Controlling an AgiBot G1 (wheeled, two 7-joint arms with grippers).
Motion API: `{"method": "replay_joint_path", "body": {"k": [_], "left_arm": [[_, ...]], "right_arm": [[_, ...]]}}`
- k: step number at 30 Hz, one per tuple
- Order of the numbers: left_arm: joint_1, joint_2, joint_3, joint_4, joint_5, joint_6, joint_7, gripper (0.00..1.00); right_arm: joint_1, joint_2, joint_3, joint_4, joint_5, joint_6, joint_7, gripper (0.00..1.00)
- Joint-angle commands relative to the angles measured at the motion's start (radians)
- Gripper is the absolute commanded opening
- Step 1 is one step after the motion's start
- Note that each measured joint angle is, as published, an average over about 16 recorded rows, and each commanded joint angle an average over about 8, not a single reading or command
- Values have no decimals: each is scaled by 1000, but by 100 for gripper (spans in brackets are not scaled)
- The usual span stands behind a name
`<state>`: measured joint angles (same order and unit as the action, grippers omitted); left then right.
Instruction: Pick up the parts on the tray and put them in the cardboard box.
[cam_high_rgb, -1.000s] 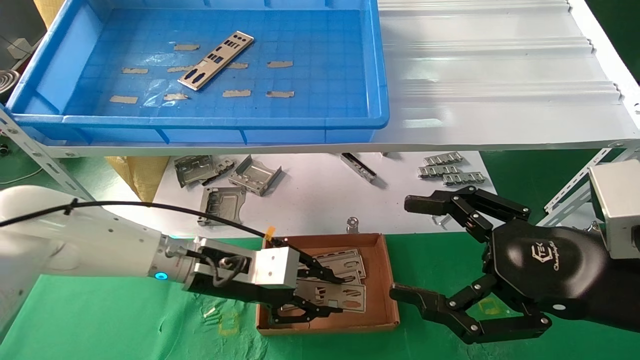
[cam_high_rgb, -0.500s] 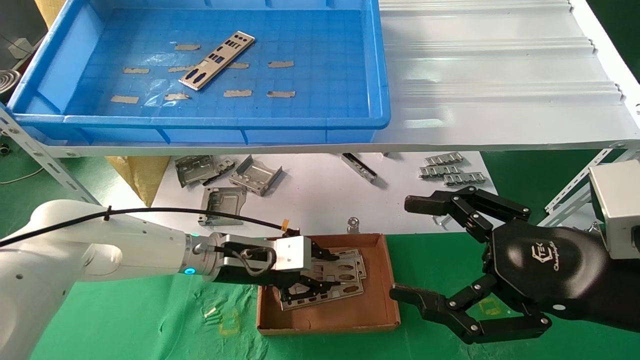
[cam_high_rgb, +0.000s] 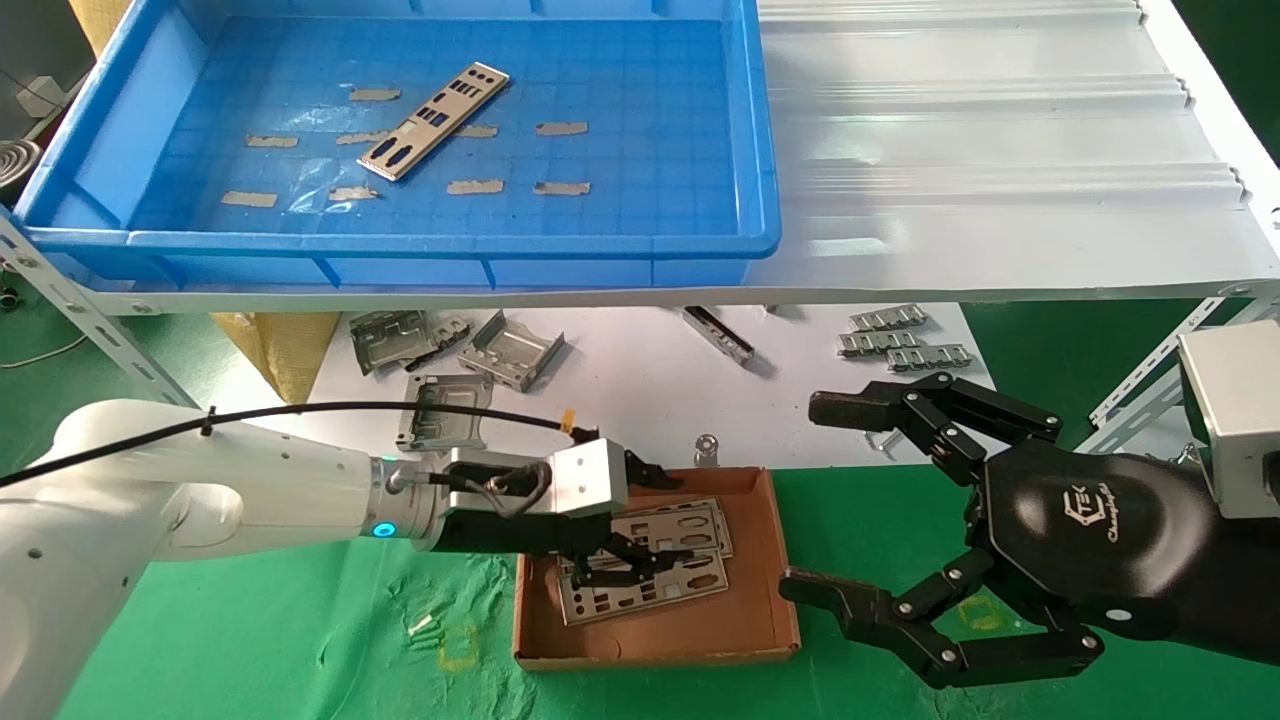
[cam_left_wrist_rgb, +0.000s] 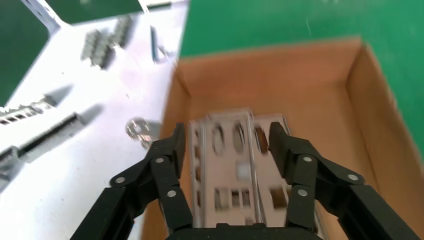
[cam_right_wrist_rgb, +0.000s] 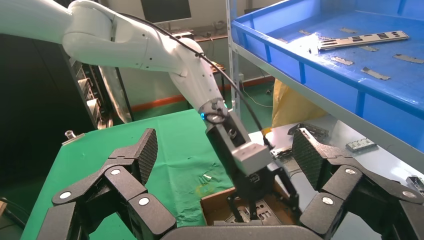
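You are seeing the parts lying stacked in the cardboard box, one plate waiting on the tray. The left gripper is hovering spread-fingered over the stack, likely releasing; its body is hiding plate edges. The right gripper is idling wide open beside the box.

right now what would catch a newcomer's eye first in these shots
First, the big blue tray on the upper shelf, with one plate lying on its floor. Next, the left hand open over the box on the green mat, where several plates lie stacked. At the right, the large black right hand hangs open beside the box, idle.
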<state>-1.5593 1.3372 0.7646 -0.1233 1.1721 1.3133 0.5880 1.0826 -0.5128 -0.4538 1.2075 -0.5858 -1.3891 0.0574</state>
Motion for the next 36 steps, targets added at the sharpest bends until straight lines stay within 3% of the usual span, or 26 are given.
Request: {"method": "replay_joint_path", "body": {"k": [1, 8, 13, 21, 36], "left_arm": [[-5, -2, -4, 1, -12, 12, -11, 100], [5, -32, -55, 47, -100, 180, -102, 100], [12, -38, -71, 64, -128, 232, -126, 100], [22, -53, -75, 27, -125, 208, -130, 100], [135, -217, -176, -261, -203, 204, -288, 100]], "right_arm": [[0, 0, 0, 0, 0, 0, 0, 100], [0, 0, 0, 0, 0, 0, 0, 100], [0, 0, 0, 0, 0, 0, 0, 100], [0, 0, 0, 0, 0, 0, 0, 100], [0, 0, 0, 0, 0, 0, 0, 100]]}}
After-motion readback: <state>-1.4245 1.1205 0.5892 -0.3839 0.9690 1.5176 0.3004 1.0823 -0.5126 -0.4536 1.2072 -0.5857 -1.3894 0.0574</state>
